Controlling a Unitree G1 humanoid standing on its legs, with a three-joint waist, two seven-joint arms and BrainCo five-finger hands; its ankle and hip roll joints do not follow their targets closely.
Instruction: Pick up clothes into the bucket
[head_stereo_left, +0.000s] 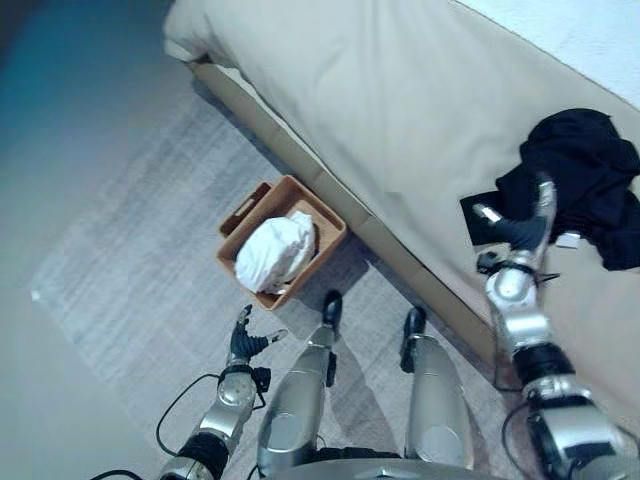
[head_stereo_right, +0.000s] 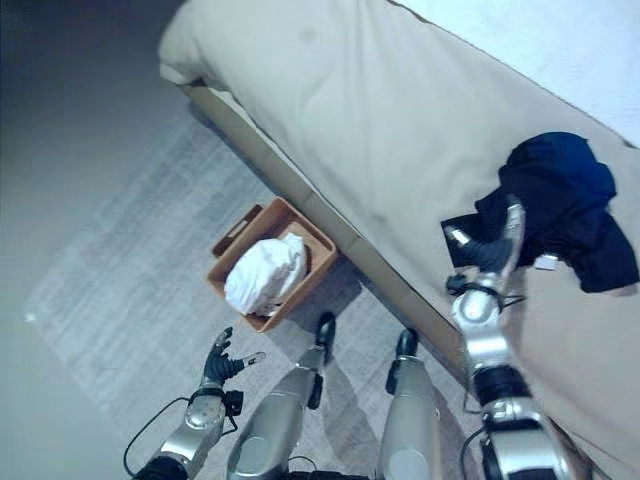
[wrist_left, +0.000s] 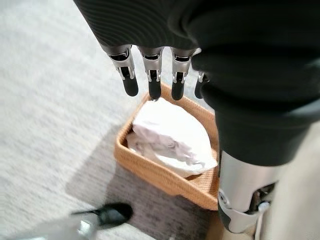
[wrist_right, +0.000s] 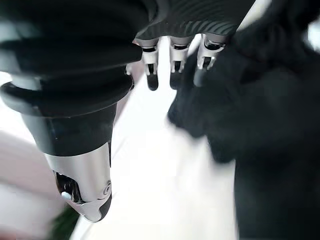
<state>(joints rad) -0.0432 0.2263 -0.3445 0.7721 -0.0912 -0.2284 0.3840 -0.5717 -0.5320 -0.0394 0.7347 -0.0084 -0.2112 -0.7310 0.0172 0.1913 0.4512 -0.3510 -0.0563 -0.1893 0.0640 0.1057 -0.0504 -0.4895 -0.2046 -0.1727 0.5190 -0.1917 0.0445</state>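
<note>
1. The black garment (head_stereo_left: 585, 185) lies crumpled on the beige bed (head_stereo_left: 400, 110), near the bed's edge on the robot's right, and we see it dark and bunched in the right wrist view too.
2. Our right hand (head_stereo_left: 520, 232) is up over the bed just beside that garment, fingers (wrist_right: 174, 67) straight and relaxed, thumb apart; their tips sit at the cloth's edge, and we can't tell whether they touch it.
3. Down on the grey rug (head_stereo_left: 130, 260) sits the brown basket (head_stereo_left: 250, 210), close against the bed's side.
4. Inside the basket we see a white bundle of cloth (head_stereo_left: 275, 252), heaped up to the rim.
5. Our left hand (head_stereo_left: 243, 342) hangs low over the rug, near the basket, fingers spread and empty.
</note>
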